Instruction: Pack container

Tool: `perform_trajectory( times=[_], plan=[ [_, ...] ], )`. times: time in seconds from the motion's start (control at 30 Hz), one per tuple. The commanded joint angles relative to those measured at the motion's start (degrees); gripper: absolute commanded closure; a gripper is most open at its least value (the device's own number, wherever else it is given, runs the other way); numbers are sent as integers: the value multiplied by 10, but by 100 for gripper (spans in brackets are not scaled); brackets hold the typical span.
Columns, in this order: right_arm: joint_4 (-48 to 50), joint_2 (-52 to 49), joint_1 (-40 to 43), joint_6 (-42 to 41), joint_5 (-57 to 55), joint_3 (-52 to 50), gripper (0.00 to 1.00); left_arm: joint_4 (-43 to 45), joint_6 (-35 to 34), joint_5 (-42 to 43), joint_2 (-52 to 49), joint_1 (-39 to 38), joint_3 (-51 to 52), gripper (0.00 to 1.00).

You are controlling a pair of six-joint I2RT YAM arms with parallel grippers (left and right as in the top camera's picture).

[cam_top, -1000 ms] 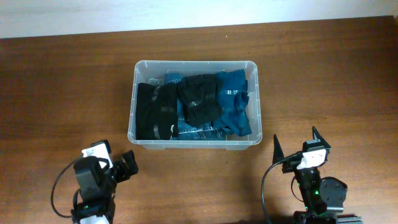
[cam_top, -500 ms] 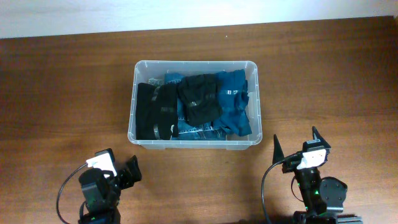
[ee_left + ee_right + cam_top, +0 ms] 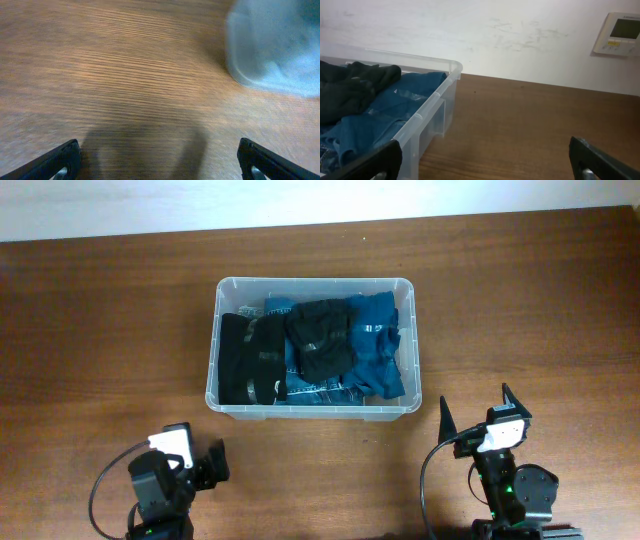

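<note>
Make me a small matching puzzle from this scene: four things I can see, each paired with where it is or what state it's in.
Things:
1. container
2. black clothes
3. blue clothes
4. right end effector

Places or states:
A. open, holding nothing, near the front edge of the table
B. mostly in the right part of the container
C. see-through, in the middle of the table
D. in the left and middle of the container

Pairs: 1-C, 2-D, 3-B, 4-A
</note>
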State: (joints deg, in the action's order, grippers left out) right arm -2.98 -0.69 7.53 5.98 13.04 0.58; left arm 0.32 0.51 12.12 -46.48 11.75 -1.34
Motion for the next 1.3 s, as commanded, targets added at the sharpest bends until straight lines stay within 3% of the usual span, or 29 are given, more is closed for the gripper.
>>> perform_trajectory(
  times=[0.0, 0.33, 0.97, 1.27],
  plan=[
    [-2, 4, 5, -4, 7, -3, 2, -15, 131, 73, -4, -2, 8, 1],
    [-2, 4, 5, -5, 7, -3, 2, -20, 150, 80, 1, -2, 8, 1],
    [-2, 4, 5, -4, 7, -3, 2, -33, 150, 80, 273, -5, 8, 1],
    [-2, 4, 5, -5, 7, -3, 2, -33, 150, 81, 406, -122, 8, 1]
  ],
)
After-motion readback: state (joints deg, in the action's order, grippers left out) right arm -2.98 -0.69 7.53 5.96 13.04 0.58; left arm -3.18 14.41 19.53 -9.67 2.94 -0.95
